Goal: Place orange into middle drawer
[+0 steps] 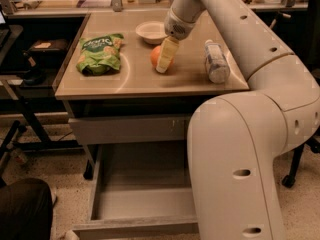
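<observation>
The orange (155,55) sits on the tabletop (100,84), just in front of a white bowl (151,32). My gripper (162,64) reaches down from above and hovers open by the orange's right side, its tip still above the table surface. The orange is partly hidden behind it. The middle drawer (145,189) is pulled open below the table, and its flat grey inside is bare. My large white arm (240,159) covers the drawer's right part.
A green snack bag (99,53) lies on the table's left. A clear plastic bottle (216,61) lies on its right. A closed grey drawer front (127,129) sits above the open drawer. A dark shelf stand (30,64) is at the left.
</observation>
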Available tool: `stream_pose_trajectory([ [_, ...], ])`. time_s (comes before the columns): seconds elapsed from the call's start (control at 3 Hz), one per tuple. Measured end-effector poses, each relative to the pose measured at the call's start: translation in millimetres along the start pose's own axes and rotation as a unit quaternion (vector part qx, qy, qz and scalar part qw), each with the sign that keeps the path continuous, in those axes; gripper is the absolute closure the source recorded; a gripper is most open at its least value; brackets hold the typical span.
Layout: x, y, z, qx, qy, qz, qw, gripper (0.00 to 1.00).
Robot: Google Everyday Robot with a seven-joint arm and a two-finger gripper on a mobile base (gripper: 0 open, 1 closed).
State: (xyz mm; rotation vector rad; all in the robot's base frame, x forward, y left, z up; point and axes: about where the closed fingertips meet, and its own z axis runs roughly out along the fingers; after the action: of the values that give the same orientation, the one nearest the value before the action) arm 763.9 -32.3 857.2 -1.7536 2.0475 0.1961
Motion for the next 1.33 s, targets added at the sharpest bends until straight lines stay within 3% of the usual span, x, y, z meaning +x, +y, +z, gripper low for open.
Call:
stream_pose_trajectory([
  [1.0,-3.1,1.1,30.0,-0.035,0.002,-0.003,0.9994,0.00],
  [1.33,-3.2,1.1,30.1,-0.035,0.002,-0.003,0.9994,0.19],
])
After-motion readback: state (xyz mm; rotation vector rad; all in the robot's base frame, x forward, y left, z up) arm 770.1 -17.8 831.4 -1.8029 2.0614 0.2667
